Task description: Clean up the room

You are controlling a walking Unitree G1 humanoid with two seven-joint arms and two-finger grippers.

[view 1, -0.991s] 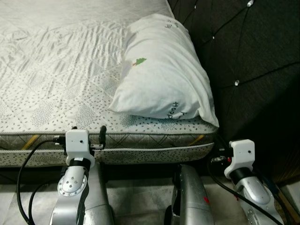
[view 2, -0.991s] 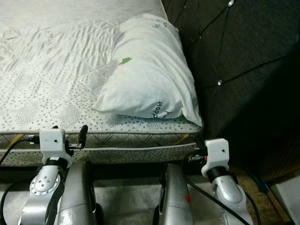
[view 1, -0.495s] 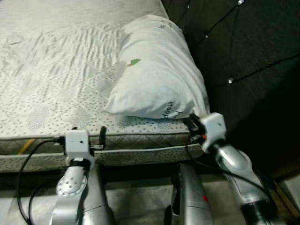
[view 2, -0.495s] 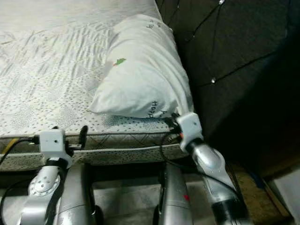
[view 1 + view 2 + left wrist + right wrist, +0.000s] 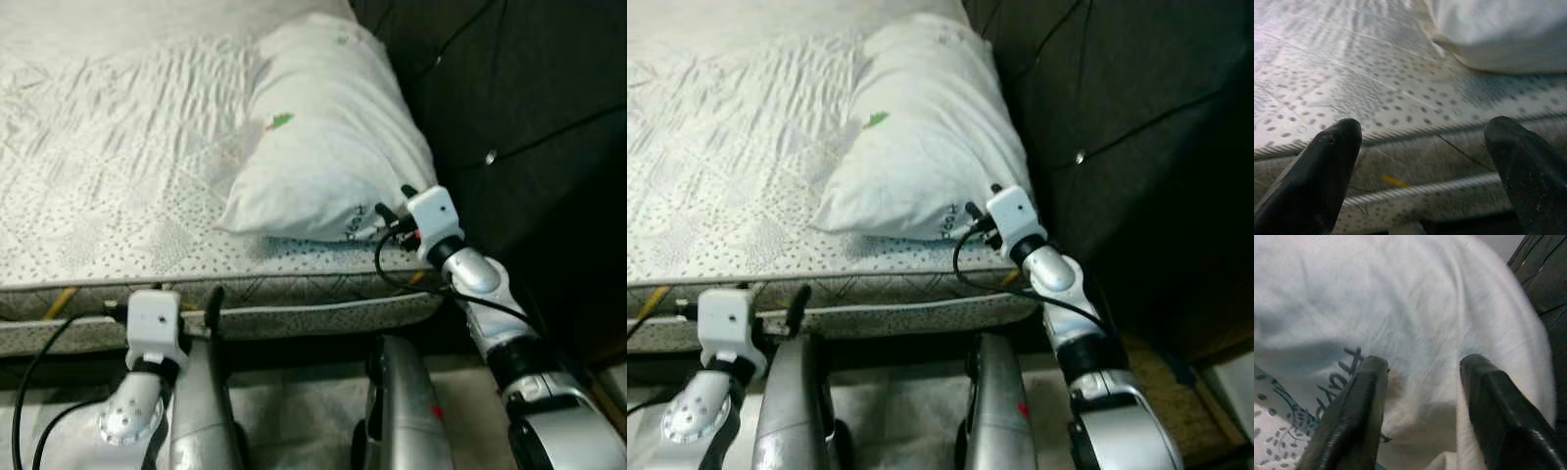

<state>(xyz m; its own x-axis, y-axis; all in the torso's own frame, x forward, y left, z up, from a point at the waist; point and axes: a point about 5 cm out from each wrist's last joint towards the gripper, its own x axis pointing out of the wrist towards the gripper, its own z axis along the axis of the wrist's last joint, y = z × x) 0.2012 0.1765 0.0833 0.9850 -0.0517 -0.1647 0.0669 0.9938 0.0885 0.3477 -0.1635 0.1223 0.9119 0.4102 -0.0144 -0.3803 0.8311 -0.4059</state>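
Note:
A white pillow (image 5: 328, 137) with dark lettering and a small green mark lies on the patterned mattress (image 5: 118, 147), against the headboard. My right gripper (image 5: 392, 201) is at the pillow's near right corner. In the right wrist view it is open (image 5: 1422, 364), both fingers resting against the pillow cloth (image 5: 1415, 298) beside the lettering. My left gripper (image 5: 1425, 132) is open and empty, low in front of the mattress side (image 5: 1415, 161).
A dark tufted headboard (image 5: 529, 88) rises right of the pillow, with a narrow dark gap beside the bed. My own silver body (image 5: 402, 411) and pale floor (image 5: 294, 411) show below the mattress edge.
My right arm rose from beside the bed's corner and reached forward to the pillow's near right corner. The left arm stayed low. The camera shifted slightly.

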